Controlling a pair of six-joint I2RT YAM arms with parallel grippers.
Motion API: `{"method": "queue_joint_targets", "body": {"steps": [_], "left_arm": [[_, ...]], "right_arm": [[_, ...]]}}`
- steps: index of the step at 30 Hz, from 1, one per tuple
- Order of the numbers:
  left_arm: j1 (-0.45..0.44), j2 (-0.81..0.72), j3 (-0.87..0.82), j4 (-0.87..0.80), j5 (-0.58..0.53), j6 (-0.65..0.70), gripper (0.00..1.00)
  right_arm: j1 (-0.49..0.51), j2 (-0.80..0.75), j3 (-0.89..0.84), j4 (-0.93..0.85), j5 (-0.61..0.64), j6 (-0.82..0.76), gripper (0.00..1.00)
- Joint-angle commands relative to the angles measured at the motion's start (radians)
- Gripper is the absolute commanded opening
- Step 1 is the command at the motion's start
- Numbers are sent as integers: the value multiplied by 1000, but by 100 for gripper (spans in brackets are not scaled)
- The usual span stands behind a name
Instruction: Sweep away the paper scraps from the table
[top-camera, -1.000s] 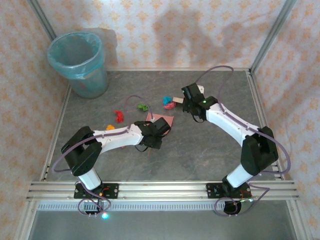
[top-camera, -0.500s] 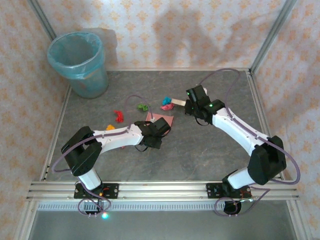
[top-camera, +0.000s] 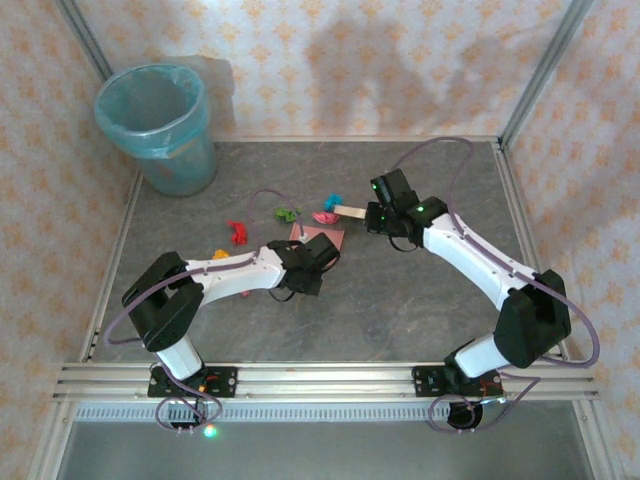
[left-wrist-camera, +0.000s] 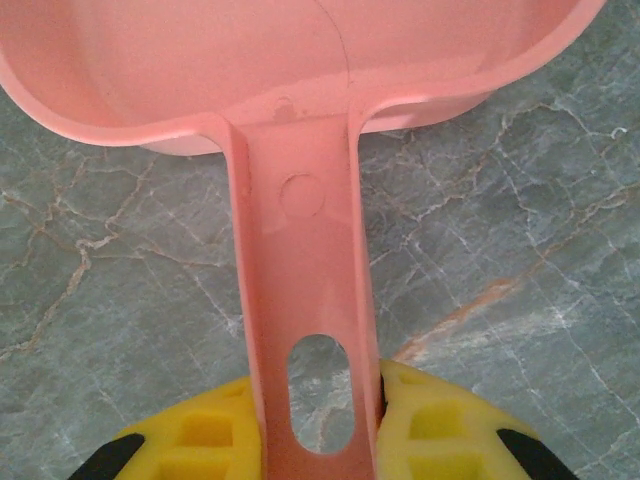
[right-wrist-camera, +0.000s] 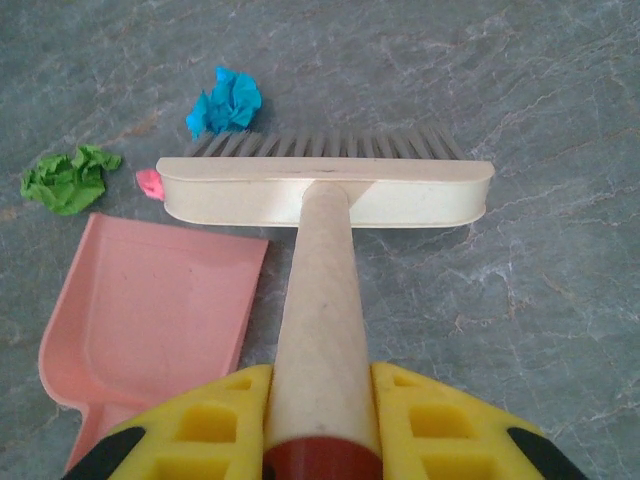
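Observation:
My left gripper (left-wrist-camera: 318, 425) is shut on the handle of the pink dustpan (left-wrist-camera: 300, 230), which lies flat on the grey table (top-camera: 400, 300). My right gripper (right-wrist-camera: 320, 415) is shut on the cream brush's handle (right-wrist-camera: 320, 290), bristles down just beyond the dustpan (right-wrist-camera: 150, 310) mouth. In the right wrist view, three paper scraps lie near the brush head (right-wrist-camera: 325, 190): a blue scrap (right-wrist-camera: 225, 100) past the bristles, a pink scrap (right-wrist-camera: 150, 183) at its left end and a green scrap (right-wrist-camera: 68, 178) further left. From above, a red scrap (top-camera: 236, 232) and an orange scrap (top-camera: 220, 254) lie left of the dustpan (top-camera: 322, 241).
A light-blue lined bin (top-camera: 158, 125) stands at the table's far left corner. Aluminium rails edge the table, with patterned walls behind them. Open table surface lies to the right and toward the near rail.
The right arm moved the brush a little toward the dustpan. The pink scrap has shifted left, closer to the dustpan mouth. The left arm has barely moved.

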Motion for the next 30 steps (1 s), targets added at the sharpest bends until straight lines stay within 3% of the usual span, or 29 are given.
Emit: {"method": "queue_joint_targets", "body": {"steps": [1, 12, 18, 22, 30], "left_arm": [[14, 10, 3, -32, -36, 4, 0], [25, 10, 2, -37, -59, -3, 0], [25, 3, 1, -38, -69, -5, 0], [27, 3, 0, -41, -70, -7, 0], [28, -7, -4, -40, -70, -7, 0]], "right_arm": [[18, -2, 34, -58, -3, -41, 0], [61, -162, -67, -105, -29, -71, 0], [61, -215, -29, -70, 62, -71, 0], [62, -155, 40, -35, 114, -74, 0], [60, 130, 301, -100, 228, -116, 0]]}}
